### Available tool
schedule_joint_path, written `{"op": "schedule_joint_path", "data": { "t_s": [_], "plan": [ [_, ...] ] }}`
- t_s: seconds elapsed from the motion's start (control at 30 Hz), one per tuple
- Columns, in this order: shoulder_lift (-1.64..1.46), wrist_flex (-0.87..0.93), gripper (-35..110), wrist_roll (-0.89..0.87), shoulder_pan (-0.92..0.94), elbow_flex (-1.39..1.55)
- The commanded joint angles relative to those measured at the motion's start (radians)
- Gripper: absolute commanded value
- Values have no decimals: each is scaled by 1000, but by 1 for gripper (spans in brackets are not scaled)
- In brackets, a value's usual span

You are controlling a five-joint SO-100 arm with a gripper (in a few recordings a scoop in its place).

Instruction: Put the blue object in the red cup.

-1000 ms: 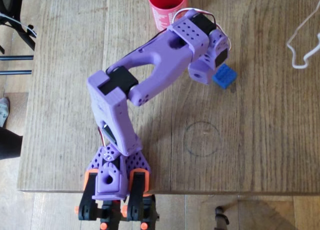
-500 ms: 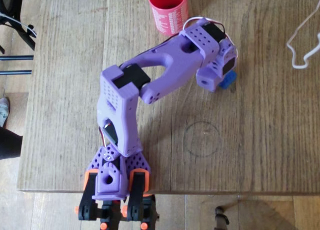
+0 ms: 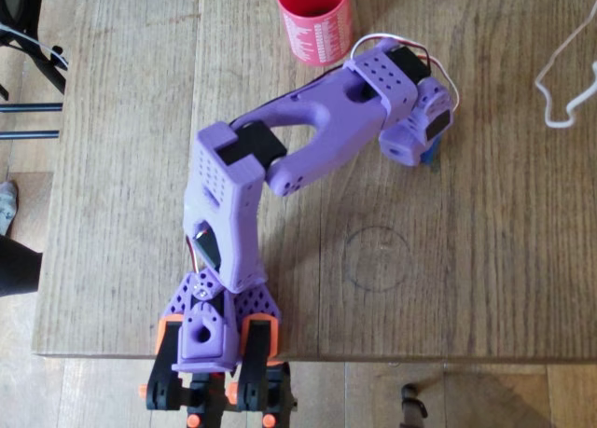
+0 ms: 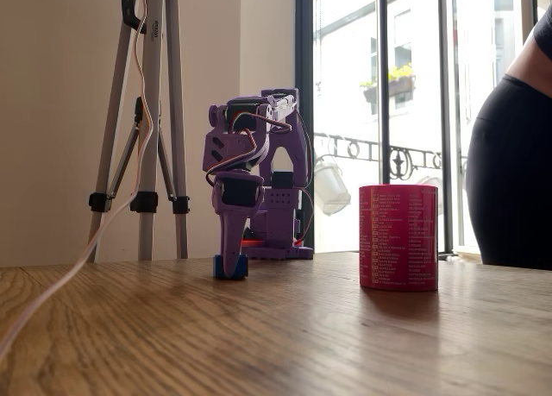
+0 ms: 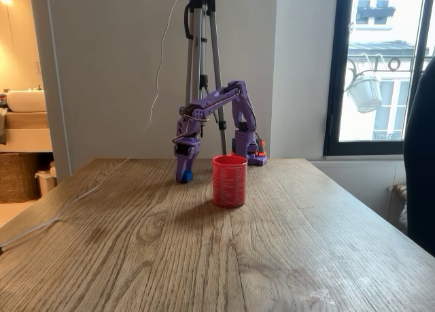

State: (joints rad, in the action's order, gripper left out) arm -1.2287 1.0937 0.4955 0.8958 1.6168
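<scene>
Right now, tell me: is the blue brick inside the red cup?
No. The blue brick sits on the table under the pincer, apart from the red cup.

End effector (image 4: 231,265) around blue object (image 4: 230,267)

1 blue brick (image 4: 230,267), 1 red cup (image 4: 398,237), 1 tripod (image 4: 145,111), 1 wooden table (image 3: 485,260).

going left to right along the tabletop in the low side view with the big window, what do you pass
white cable → tripod → gripper down over the blue brick → red cup → person
</scene>
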Motion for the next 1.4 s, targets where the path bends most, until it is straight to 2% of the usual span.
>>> {"op": "schedule_joint_path", "data": {
  "t_s": [0.0, 0.3, 0.53, 0.7, 0.93, 1.1, 1.37],
  "plan": [
    [-14, -43, 1, 2, 17, -51],
    [-347, -181, 1, -14, 9, -107],
    [-644, -206, 1, 2, -195, -106],
    [-738, -126, 1, 8, -379, -97],
    [-736, 0, 1, -57, -597, -43],
    [-640, 15, 1, -91, -669, -41],
    [-488, -146, 1, -81, -669, -49]
  ]
}}
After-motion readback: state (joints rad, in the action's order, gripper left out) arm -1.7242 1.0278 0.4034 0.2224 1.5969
